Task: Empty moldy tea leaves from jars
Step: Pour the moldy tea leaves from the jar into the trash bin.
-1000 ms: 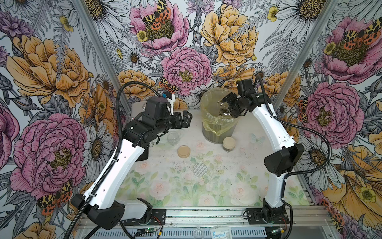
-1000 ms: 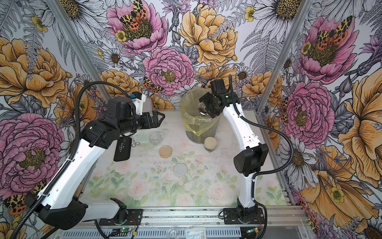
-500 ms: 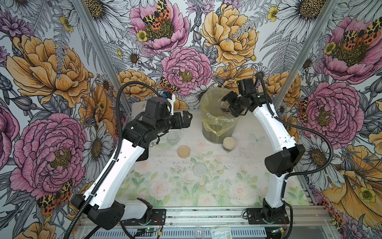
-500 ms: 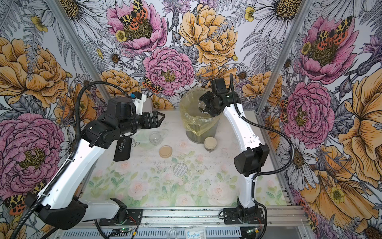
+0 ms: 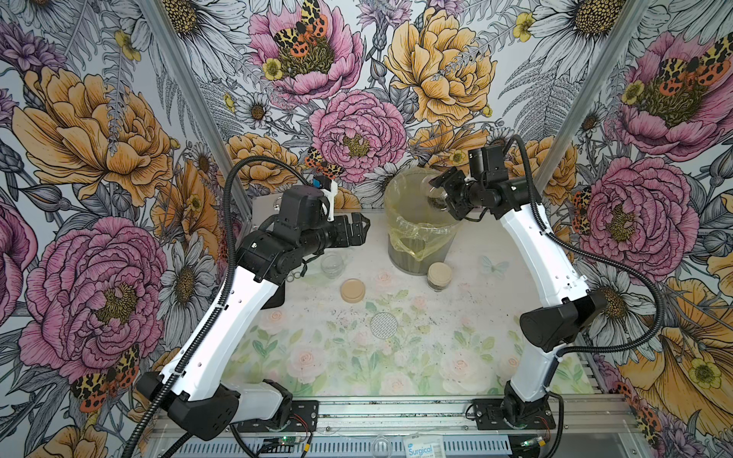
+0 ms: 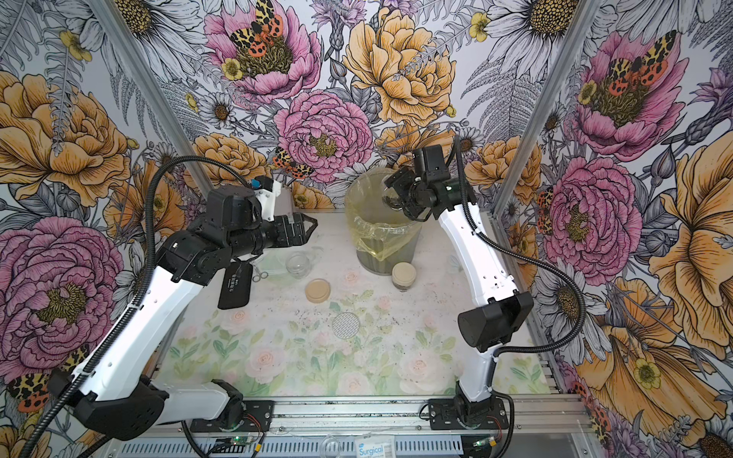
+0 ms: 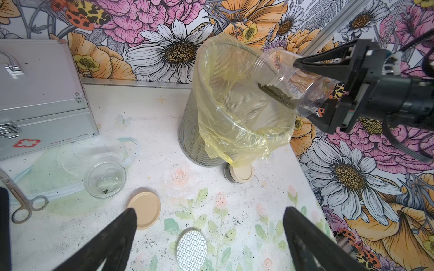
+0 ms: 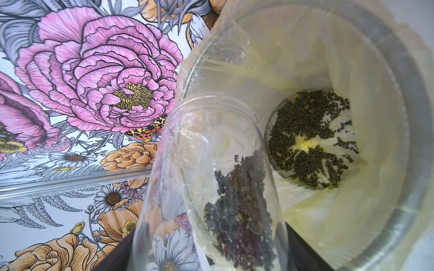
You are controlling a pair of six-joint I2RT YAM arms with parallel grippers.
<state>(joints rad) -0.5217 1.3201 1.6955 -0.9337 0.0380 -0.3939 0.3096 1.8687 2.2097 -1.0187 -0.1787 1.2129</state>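
The jar [image 7: 277, 70], tipped mouth-down with tea leaves [image 7: 277, 96] lying along its wall, is clamped between the right gripper [image 7: 300, 90] jaws, over the bin [image 7: 187, 131]. The left gripper [image 7: 209, 215] hangs spread and empty above the crumb-strewn floral table [image 5: 357, 357]. Flowered walls [image 5: 119, 119] surround it all. A front packet [image 5: 422, 450] reads "Surgical".

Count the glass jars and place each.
3: tilted jar held by the right gripper over the bin; open jar on the table by the tan lid; lidded jar at the bin's foot.
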